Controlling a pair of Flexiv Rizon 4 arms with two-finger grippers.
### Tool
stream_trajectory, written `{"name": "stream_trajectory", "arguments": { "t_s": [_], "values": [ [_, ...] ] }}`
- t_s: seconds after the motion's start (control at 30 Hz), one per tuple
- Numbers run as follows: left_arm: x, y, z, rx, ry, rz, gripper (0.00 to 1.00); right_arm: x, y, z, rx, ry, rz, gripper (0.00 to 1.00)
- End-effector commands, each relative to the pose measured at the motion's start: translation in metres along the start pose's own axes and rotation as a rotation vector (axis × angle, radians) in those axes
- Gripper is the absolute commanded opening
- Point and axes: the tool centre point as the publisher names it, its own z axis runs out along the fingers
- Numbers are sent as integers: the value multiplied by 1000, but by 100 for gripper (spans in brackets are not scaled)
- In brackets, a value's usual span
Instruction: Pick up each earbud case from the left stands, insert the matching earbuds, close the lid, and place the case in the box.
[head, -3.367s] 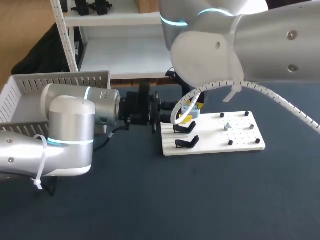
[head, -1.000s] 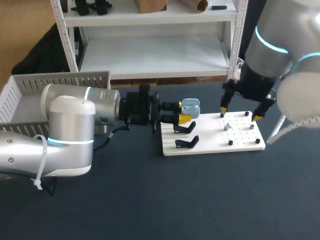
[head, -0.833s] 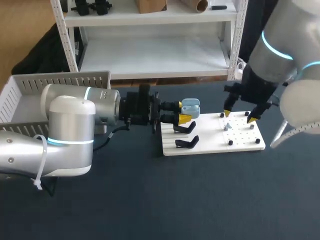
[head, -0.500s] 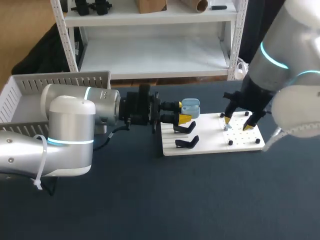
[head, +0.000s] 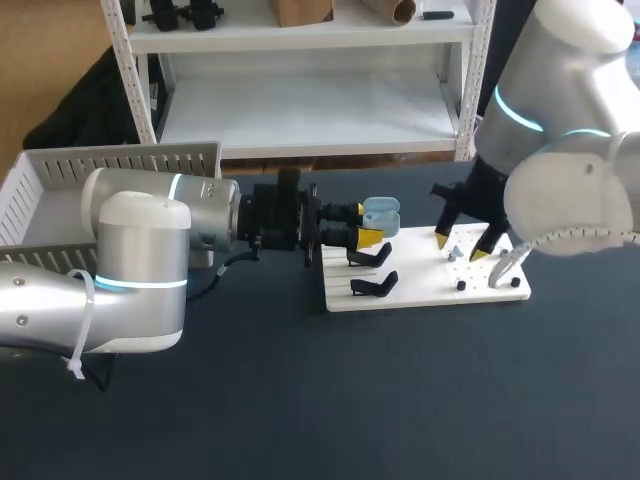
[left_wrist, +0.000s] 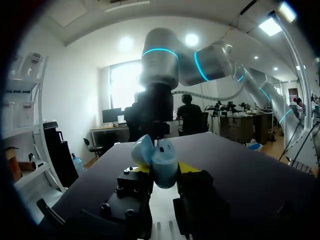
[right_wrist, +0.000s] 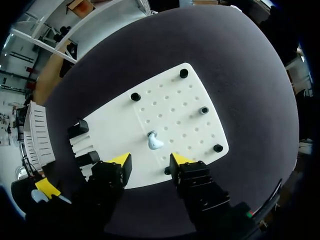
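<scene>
The left gripper (head: 365, 224) is clamping the open case (head: 381, 213). The right gripper (right_wrist: 150, 160), fingers spread, is hovering over the earbud (right_wrist: 154, 141), which is lying at the case's 3 o'clock. It is probably light and slippery, so gripping across its narrow sides is advisable.

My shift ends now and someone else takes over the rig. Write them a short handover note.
Left gripper: shut on the light-blue earbud case, lid open, near the black stands.
Right gripper: open, empty, just over the one blue earbud lying on the white board.
Done: case gripped and opened; both visible stands are empty.
Left: grasp that earbud, insert it, close the lid, put the case in the white box at the table's left. Cannot see whether an earbud already sits in the case.
</scene>
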Motion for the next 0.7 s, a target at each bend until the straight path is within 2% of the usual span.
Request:
{"name": "stream_trajectory", "arguments": {
  "t_s": [0.03,0.27,0.5,0.7],
  "values": [
    [0,-2,0,-7,-1,2,0,0,-2,6,-7,1,-16,49],
    [0,-2,0,-7,-1,2,0,-3,-7,10,-36,-3,-17,47],
    [0,-2,0,-7,-1,2,0,-9,-6,9,-61,-17,-7,37],
    [0,-2,0,-7,-1,2,0,-13,-8,10,-62,-20,-1,37]
  ]
}}
